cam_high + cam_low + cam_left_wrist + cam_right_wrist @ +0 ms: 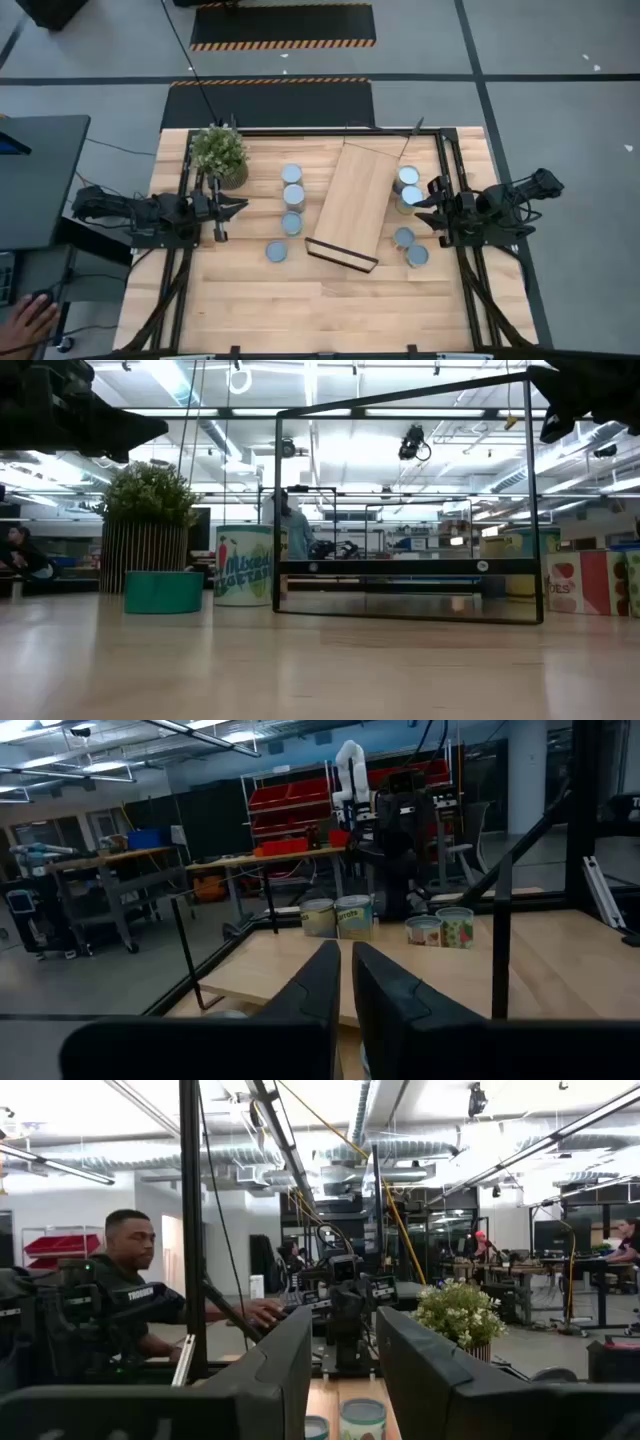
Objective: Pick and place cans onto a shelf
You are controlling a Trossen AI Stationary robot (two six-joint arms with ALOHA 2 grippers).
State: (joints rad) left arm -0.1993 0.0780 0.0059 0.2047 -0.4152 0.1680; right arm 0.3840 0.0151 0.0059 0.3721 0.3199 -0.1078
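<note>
The shelf, a light-wood plank with black rail ends, lies aslant mid-table; its black frame shows in the low view. Several cans stand upright on their bases. One group is left of the plank, and another is right of it. My left gripper hovers shut at the left side, beside the plant. My right gripper hovers part open at the right side, close to the right-hand cans; two can tops show past its fingers. Neither holds anything.
A potted plant stands at the far left of the table. A black frame edges the table. Free wood lies along the near edge. A person sits beyond the left side, with a hand at a desk.
</note>
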